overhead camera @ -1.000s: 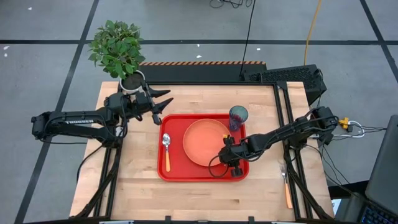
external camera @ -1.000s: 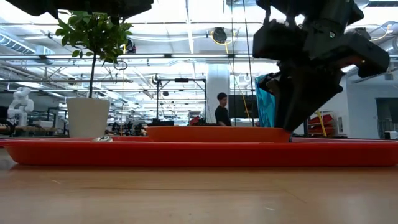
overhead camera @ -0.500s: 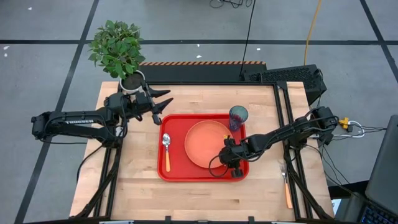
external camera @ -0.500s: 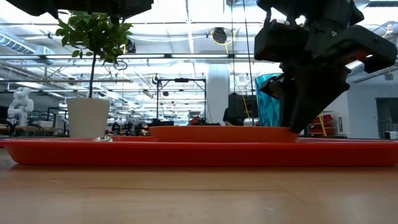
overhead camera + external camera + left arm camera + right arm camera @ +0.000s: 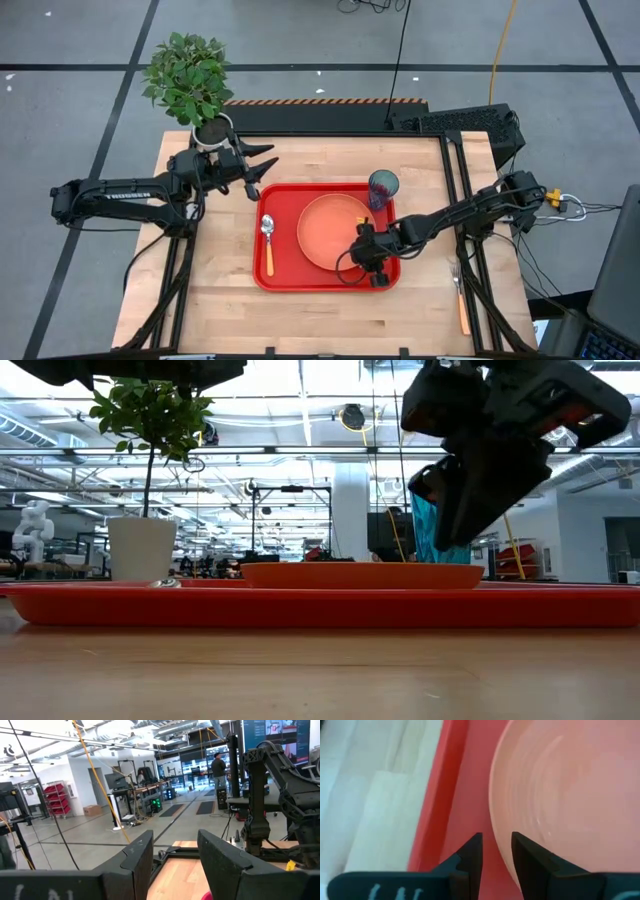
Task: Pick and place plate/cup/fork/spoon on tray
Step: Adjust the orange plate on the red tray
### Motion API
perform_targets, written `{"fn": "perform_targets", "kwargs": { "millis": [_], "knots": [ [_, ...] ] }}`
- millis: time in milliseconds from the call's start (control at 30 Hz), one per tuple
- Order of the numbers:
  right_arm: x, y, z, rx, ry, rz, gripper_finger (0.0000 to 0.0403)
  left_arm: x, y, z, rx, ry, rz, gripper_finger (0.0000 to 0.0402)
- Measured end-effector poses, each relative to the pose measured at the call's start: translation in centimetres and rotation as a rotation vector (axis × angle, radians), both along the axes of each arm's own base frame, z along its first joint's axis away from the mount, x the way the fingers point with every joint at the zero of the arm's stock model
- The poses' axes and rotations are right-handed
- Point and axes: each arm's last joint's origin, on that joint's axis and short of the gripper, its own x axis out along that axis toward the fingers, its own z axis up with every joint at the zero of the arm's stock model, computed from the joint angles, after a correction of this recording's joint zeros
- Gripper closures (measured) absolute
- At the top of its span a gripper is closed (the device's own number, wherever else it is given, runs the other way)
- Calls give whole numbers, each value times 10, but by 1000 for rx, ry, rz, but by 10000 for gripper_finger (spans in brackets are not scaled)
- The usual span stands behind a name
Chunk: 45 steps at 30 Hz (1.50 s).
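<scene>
The red tray [image 5: 325, 280] lies mid-table. On it rest the orange plate [image 5: 325, 228], flat on its base, and the spoon [image 5: 268, 240], on the tray's left part. The teal cup [image 5: 383, 185] stands upright at the tray's far right corner. The fork [image 5: 461, 295] lies on the table near the right edge. My right gripper [image 5: 496, 842] hovers just over the plate's near right rim [image 5: 500, 820]. Its fingers stand a narrow gap apart, with the tray and the plate's rim showing between them. My left gripper [image 5: 262, 170] waits open beyond the tray's far left corner.
A potted plant in a white pot [image 5: 212, 130] stands at the table's far left corner, just behind my left gripper. Bare wood lies near and left of the tray. Beyond the table the room shows, with shelving and a person [image 5: 218, 765] far off.
My right gripper has tipped and its fingertips have risen off the plate's right rim, where they stood a second ago. The plate has stayed flat on the tray.
</scene>
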Motion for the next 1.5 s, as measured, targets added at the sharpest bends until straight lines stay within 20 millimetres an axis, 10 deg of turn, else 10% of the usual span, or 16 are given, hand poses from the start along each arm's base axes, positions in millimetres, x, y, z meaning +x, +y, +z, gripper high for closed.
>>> {"fn": "perform_targets", "kwargs": {
  "millis": [567, 733, 1500],
  "knots": [
    [3, -13, 16, -169, -139, -153, 326, 0, 0, 0, 2, -4, 0, 243],
    [5, -16, 10, -167, -111, -134, 394, 0, 0, 0, 2, -4, 1, 243],
    [23, -16, -31, -160, -49, -84, 403, 0, 0, 0, 2, 0, 0, 243]
  ]
}}
